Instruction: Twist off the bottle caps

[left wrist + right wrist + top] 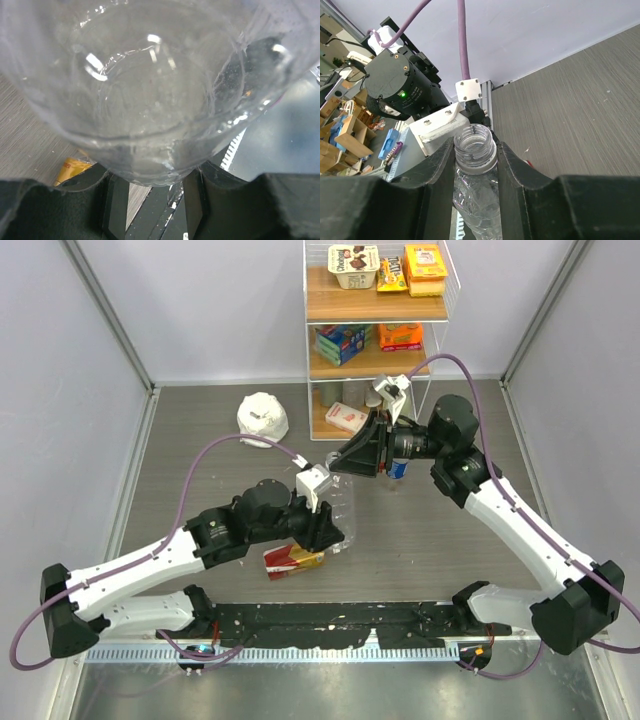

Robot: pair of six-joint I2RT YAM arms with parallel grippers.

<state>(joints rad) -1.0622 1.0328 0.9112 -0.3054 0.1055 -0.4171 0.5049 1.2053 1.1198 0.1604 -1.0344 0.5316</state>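
Clear plastic drink bottle (345,502) spans the gap between the two arms, mouth open and threads bare. Left gripper (156,200) clenched round its base; right gripper (476,150) closed on its neck. Red-and-gold package (293,560) lies on its side just under the left gripper in the top view.

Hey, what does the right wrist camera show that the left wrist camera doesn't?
Right wrist only: the clear bottle with its open neck, no cap on it, pinched by the right gripper, with the left arm behind. Left wrist only: the bottle's see-through body filling the view above the left gripper, plus a yellow package edge. Both: that same bottle and the grey wood-grain table.
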